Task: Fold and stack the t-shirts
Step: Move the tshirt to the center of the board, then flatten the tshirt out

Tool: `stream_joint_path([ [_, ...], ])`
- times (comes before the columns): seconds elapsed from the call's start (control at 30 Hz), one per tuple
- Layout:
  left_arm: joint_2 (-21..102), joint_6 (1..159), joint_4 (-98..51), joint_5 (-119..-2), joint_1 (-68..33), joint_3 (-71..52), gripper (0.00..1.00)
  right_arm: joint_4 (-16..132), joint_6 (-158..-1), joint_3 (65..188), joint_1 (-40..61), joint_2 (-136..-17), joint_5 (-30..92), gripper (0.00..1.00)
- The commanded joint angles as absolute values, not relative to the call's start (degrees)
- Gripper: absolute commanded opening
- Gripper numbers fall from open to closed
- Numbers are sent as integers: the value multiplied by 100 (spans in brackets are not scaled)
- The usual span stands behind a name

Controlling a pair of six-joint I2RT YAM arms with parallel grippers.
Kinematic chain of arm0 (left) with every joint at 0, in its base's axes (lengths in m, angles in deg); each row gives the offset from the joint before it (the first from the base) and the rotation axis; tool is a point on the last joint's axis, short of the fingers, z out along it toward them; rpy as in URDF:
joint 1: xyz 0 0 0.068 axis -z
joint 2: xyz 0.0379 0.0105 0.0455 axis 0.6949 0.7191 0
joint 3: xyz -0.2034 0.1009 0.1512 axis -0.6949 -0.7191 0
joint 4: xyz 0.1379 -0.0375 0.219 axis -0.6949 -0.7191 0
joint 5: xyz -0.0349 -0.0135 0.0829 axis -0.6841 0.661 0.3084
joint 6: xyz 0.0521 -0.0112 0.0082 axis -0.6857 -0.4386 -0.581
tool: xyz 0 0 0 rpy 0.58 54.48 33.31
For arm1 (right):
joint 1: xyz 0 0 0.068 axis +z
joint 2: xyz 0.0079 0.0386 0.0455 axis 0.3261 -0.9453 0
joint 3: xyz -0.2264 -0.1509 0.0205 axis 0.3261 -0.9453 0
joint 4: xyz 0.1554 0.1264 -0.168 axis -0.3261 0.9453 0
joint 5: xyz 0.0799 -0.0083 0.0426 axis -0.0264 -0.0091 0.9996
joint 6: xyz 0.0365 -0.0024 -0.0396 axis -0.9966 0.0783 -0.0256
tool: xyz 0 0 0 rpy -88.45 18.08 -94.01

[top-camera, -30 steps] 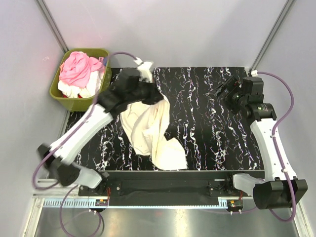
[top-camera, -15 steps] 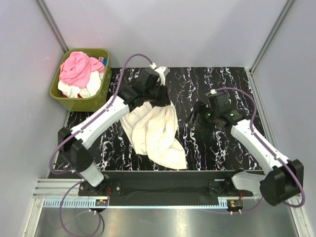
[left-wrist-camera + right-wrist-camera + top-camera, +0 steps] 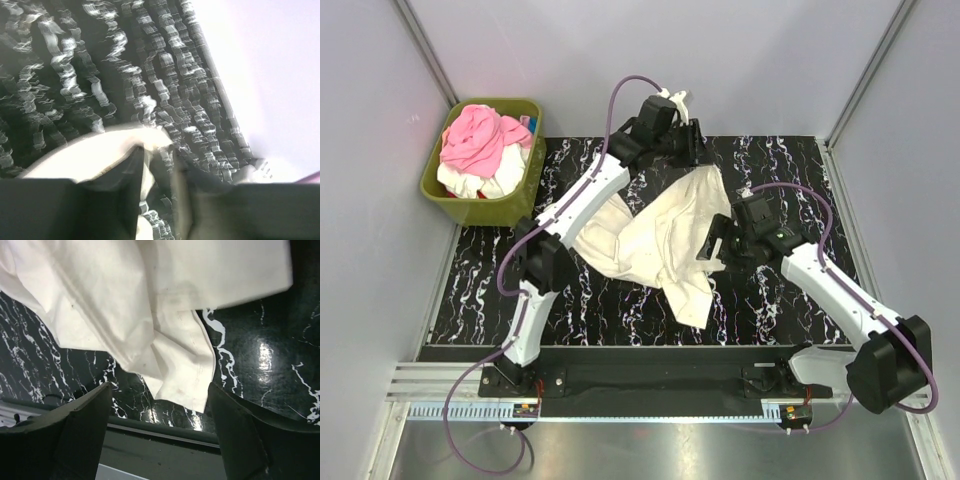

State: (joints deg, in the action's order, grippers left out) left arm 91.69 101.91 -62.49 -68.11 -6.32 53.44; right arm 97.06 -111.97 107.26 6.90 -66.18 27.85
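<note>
A cream t-shirt [image 3: 660, 235] lies crumpled and stretched across the middle of the black marbled table [image 3: 780, 170]. My left gripper [image 3: 694, 150] reaches to the table's back edge and is letting go of the shirt's upper corner. In the left wrist view [image 3: 157, 155] cream cloth [image 3: 145, 172] shows loose at the parting dark fingers. My right gripper [image 3: 713, 246] hovers open over the shirt's right edge. In the right wrist view [image 3: 160, 390] its fingers stand wide apart with the shirt's hem [image 3: 180, 365] lying below between them, apart from both.
A green bin [image 3: 440, 190] at the back left holds a pink shirt [image 3: 475, 135] and white clothes [image 3: 485, 183]. Grey walls close the back and sides. The table's front rail [image 3: 165, 432] shows in the right wrist view.
My left arm swung from the left-centre to the back edge, dragging the cream shirt up and right. My right arm came in from the back right to the shirt's right edge.
</note>
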Motion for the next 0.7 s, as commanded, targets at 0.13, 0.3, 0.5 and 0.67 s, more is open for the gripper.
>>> stream_joint_path([
  [0.13, 9366, 10280, -5490, -7874, -631, 5861, 85, 9897, -11122, 10602, 760, -6208, 2342, 84],
  [0.3, 8066, 10120, -5334, -7451, -1105, 4218, 87, 9687, -11429, 10048, 1094, -6251, 2579, 83],
  [0.5, 7002, 9443, -6256, -6660, -1282, 2909, 83, 9397, -11465, 10135, 1094, -6506, 2658, 80],
  [0.67, 5816, 9320, -6160, -6309, -1299, 1258, 82, 9449, -11508, 10478, 1585, -7042, 2607, 75],
])
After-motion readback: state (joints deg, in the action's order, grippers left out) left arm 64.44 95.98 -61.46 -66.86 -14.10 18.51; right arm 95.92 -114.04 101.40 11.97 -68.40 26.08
